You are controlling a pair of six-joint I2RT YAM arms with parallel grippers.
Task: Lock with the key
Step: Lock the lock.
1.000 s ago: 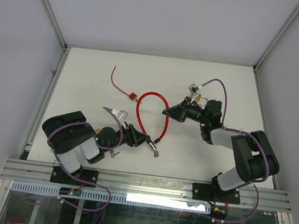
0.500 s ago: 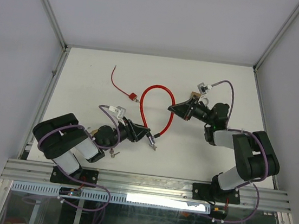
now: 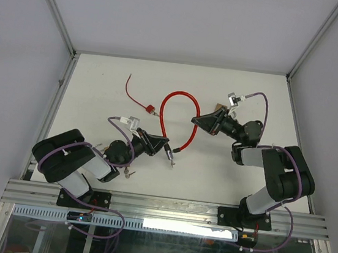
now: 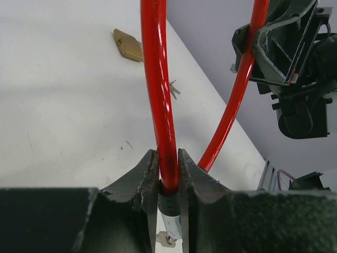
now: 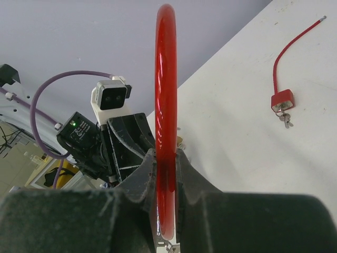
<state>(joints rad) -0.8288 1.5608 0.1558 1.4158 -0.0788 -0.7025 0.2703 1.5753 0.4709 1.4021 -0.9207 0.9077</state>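
my left gripper — jaws pinched tight on the red cable, just above its black end cap | my right gripper — clamped on the same cable further along its loop | small red padlock with keys lies on the table, well apart from both

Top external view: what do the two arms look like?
Left arm and right arm alike: black joints, pale grey shells, a purple cable looping to a small white camera block at each wrist. The left gripper and right gripper are black with tapering fingers.
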